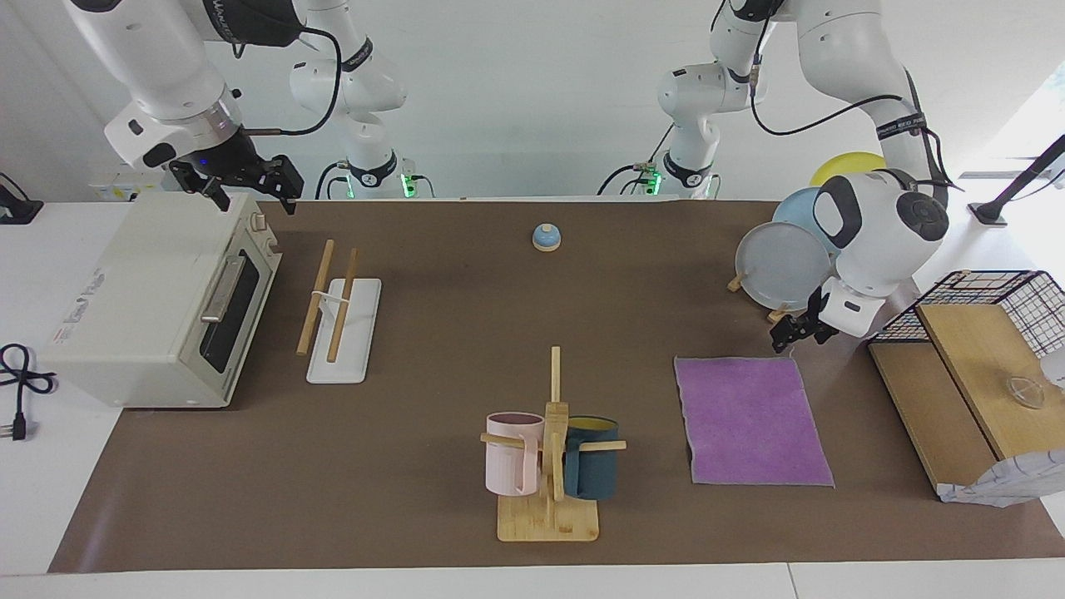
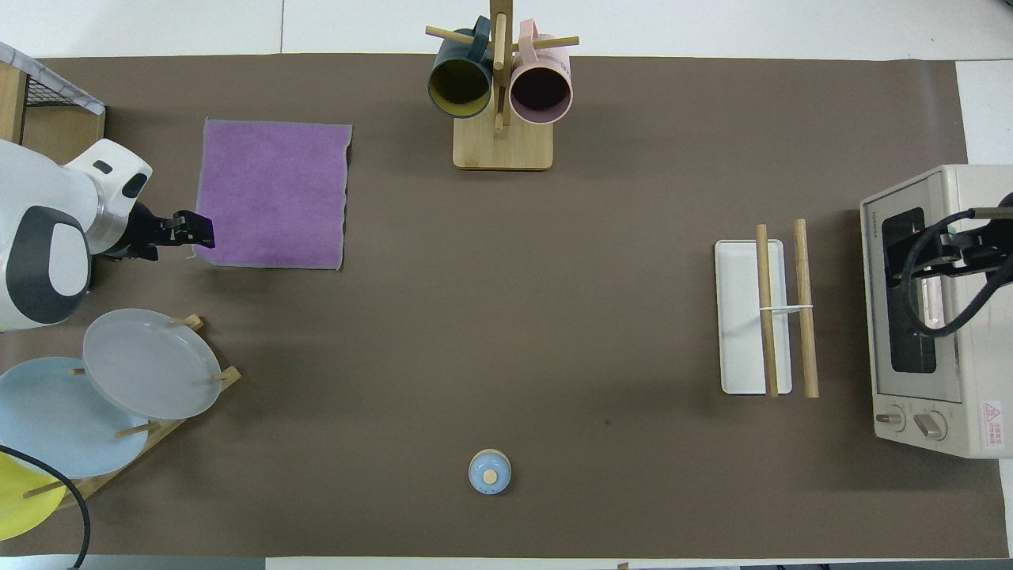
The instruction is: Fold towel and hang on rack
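The towel (image 1: 751, 420) lies flat on the bench (image 1: 433, 499), purple side up, toward the left arm's end, and the rack (image 1: 343, 327) stands well apart from it, near the middle of the bench's far edge. The left claw (image 1: 797, 330) is low at the towel's corner nearest the robots, and it is open. The right claw (image 1: 250, 185) is open, up over the toaster oven, holding nothing.
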`<state>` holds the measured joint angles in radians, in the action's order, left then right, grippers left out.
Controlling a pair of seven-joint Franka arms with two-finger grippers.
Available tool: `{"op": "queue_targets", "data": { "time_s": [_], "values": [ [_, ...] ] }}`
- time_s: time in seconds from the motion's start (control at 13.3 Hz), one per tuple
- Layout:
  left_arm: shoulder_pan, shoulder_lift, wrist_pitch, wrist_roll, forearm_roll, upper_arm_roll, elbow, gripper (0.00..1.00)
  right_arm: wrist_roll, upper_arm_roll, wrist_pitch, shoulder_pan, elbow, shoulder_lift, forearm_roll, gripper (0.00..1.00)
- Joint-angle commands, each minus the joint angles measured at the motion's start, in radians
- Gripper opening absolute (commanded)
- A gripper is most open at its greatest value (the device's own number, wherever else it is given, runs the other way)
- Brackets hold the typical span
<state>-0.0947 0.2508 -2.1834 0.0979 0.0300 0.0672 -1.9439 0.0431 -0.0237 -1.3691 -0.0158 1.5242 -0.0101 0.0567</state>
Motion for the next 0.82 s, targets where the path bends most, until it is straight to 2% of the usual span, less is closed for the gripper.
{"op": "queue_targets", "data": {
  "time_s": [0.0,0.3,0.6,0.75],
  "values": [
    [-0.014,0.037,-0.051,0.005,0.024,0.002,-0.004,0.87,-0.022,-0.002,-0.001,-0.012,0.017,0.015,-0.021,1.0],
    [-0.02,0.068,-0.07,0.008,0.123,0.002,0.003,0.72,-0.022,-0.002,-0.001,-0.012,0.017,0.015,-0.021,1.0],
    [-0.025,0.082,-0.084,0.014,0.131,0.002,-0.004,0.69,-0.022,-0.002,-0.001,-0.012,0.017,0.015,-0.021,1.0],
    [-0.03,0.082,-0.078,0.023,0.131,0.0,-0.004,0.64,-0.023,-0.002,-0.001,-0.012,0.017,0.015,-0.021,1.0]
  ]
}}
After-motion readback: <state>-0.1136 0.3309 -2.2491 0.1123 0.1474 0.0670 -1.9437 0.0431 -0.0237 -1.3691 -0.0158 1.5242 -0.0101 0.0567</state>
